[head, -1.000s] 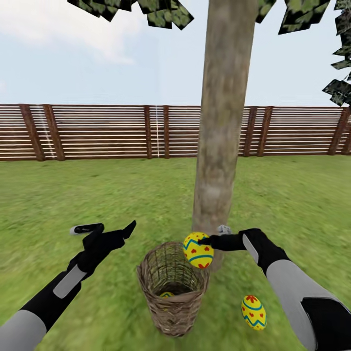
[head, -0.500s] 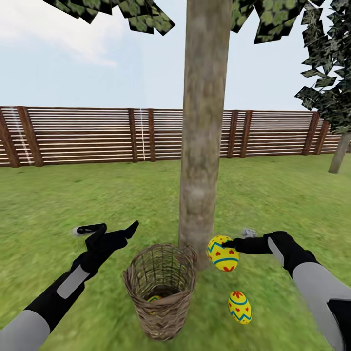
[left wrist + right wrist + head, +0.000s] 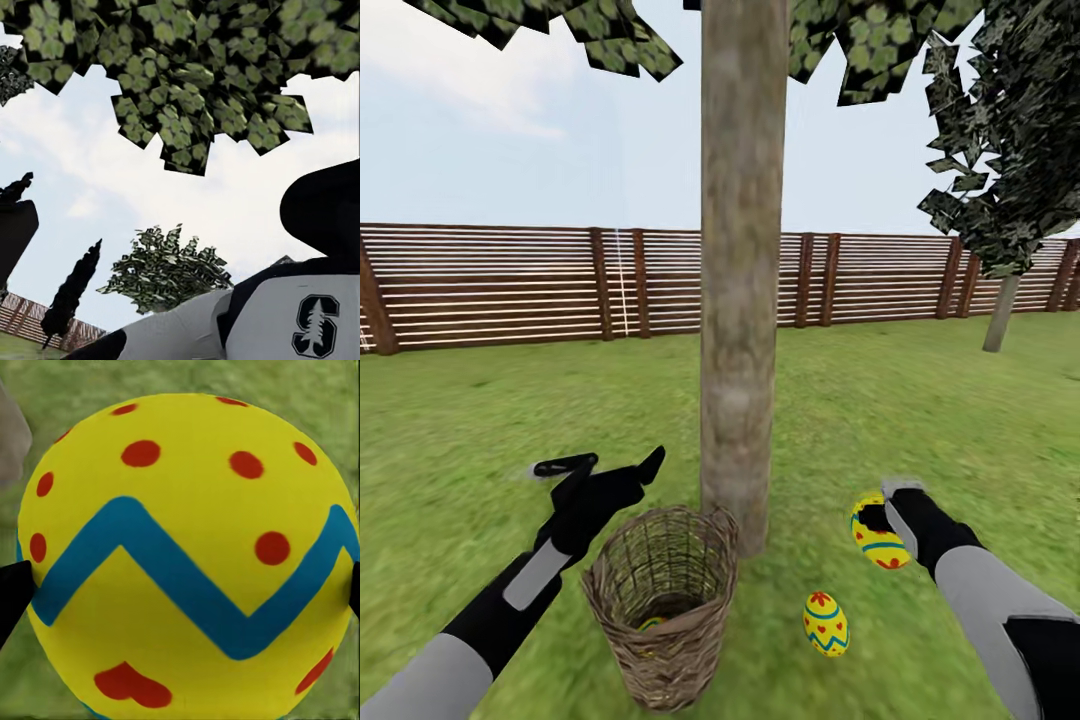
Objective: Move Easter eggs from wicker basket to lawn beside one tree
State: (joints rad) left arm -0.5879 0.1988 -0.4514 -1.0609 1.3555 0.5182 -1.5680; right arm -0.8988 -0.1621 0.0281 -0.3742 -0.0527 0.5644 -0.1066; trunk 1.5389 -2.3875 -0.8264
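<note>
Your right gripper (image 3: 877, 523) pinches the Easter egg (image 3: 879, 535) low beside the tree (image 3: 740, 300), ready to set it by 1 already down (image 3: 826, 624).

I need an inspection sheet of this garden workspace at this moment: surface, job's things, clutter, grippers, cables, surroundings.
Surface: lawn, mottled green grass, flat.
Job's things: wicker basket stands upright on the grass before the tree; one egg in the basket, only partly visible at the bottom; one egg on the grass, right of the basket near the trunk; one held egg, above the grass right of the trunk.
Clutter: nothing seen.
Grippers: right gripper shut on the held egg; left gripper open, empty, left of the basket.
Cables: nothing seen.
Surroundings: brown slat fence; second tree far right; cloudy sky.
</note>
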